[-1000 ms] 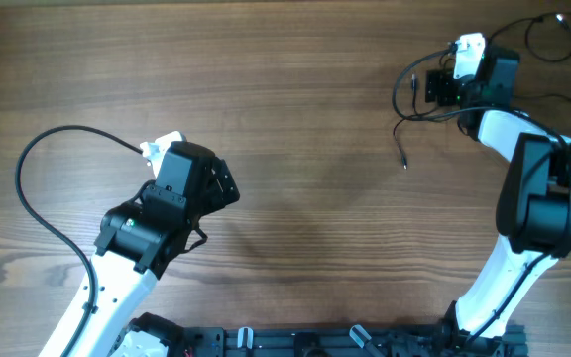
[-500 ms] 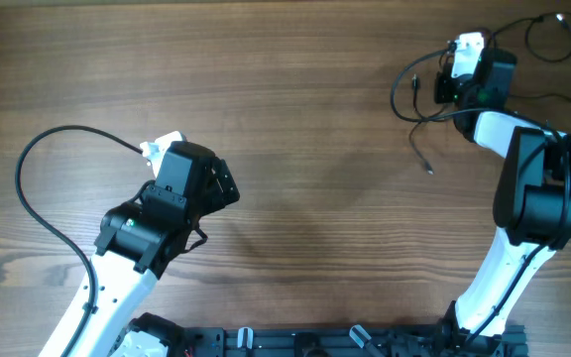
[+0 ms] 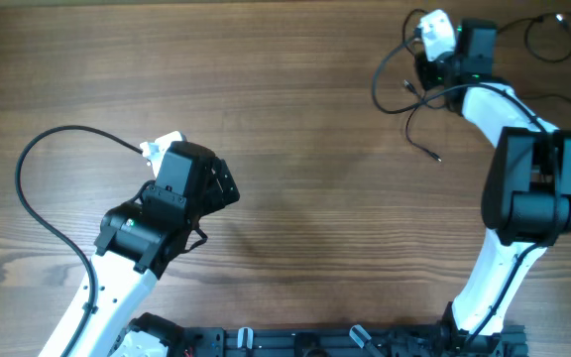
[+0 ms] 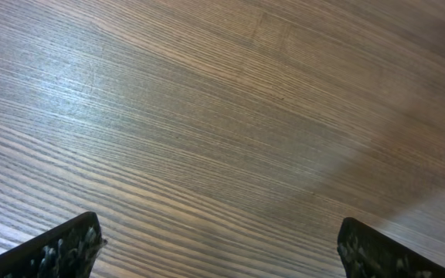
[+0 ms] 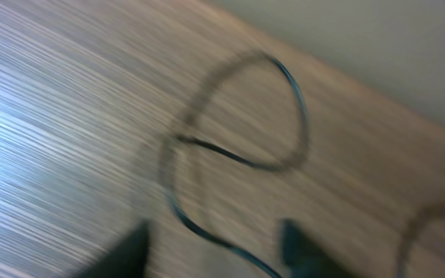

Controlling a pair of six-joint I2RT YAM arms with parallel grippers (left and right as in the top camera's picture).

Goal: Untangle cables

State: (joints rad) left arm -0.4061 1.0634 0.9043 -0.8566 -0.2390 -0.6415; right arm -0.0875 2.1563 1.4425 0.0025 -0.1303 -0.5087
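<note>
Cables (image 3: 422, 149) loop at the tabletop's (image 3: 285, 99) upper right, one loose end trailing diagonally down-right. Right hand (image 5: 215, 249) over them, blurred fingers apart, pinching nothing. Left hand (image 4: 219, 247) gapes empty, lower left.

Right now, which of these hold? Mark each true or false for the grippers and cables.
1. The left gripper is open above the table. True.
2. The cables lie under the left gripper. False: they lie at the far right, by the right gripper.
3. A cable loop lies on the table ahead of the right gripper. True.
4. The right gripper is clamped on a cable. False: its fingers stand apart.
5. The right wrist view is sharp. False: it is blurred.
</note>
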